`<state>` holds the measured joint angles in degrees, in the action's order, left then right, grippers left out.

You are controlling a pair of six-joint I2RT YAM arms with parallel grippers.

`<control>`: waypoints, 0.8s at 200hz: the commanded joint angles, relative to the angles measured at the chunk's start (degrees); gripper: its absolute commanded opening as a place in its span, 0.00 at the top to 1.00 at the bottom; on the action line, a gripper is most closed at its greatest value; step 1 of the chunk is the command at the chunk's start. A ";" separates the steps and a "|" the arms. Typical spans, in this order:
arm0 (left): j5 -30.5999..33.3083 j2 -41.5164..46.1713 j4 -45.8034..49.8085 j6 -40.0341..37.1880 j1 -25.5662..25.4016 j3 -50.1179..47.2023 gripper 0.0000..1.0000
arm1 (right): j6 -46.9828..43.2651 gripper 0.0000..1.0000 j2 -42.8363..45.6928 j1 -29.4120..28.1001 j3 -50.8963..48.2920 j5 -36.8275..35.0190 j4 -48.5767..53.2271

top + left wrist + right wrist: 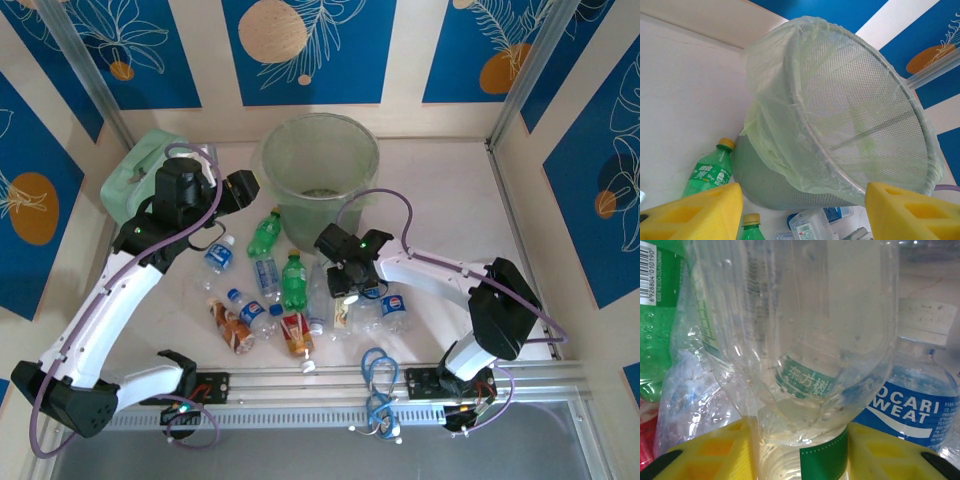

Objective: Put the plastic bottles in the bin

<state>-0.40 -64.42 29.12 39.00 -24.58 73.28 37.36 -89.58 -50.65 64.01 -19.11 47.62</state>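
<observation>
Top view: roughly a dozen plastic bottles (290, 290) lie mid-frame on the table (450, 200), below the bin (320, 165). Bin contents unclear, so nearly all of the task looks undone. The left gripper (240, 188) sits beside the bin's left wall. The right gripper (345, 285) is down in the pile.

Left wrist: fingers spread wide and empty, bin rim ahead.

Right wrist: fingers closing on a clear bottle (805, 340) with a green label.

We see the clear bottle (810, 340) cut off by the top edge, hiding part of the blue-labelled bottle (920, 410) behind it. We cannot make out what lies in the bin (325, 218).
</observation>
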 commanded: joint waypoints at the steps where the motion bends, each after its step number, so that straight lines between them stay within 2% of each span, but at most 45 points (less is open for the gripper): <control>1: -1.39 1.30 -1.13 0.22 0.93 -0.46 0.32 | -0.44 0.64 1.41 -1.36 1.43 -0.83 1.63; 36: -1.77 1.83 -0.41 -0.78 1.37 0.06 0.20 | -2.64 0.69 6.29 -4.95 2.97 -1.01 1.61; 81: -4.18 0.78 3.97 -3.32 1.80 4.51 0.12 | -7.50 0.69 11.37 -9.24 8.99 0.91 1.60; 95: -8.87 -0.66 4.84 -4.88 2.21 7.12 0.07 | -8.75 0.69 12.37 -9.46 11.69 1.58 1.42; 120: -20.31 -4.70 6.48 -7.10 2.25 12.20 0.06 | -10.81 0.69 13.68 -8.96 16.79 0.82 1.54; 127: -22.50 -5.21 6.51 -7.02 2.25 12.95 0.00 | -11.27 0.69 14.02 -8.36 18.01 0.87 1.63; 160: -31.62 -5.67 2.25 -5.17 2.25 11.51 0.00 | -13.31 0.70 14.37 -5.58 22.47 1.18 2.65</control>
<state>-20.95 -69.60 33.43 33.98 -22.90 84.82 27.05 -76.66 -58.06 82.94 -18.44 48.95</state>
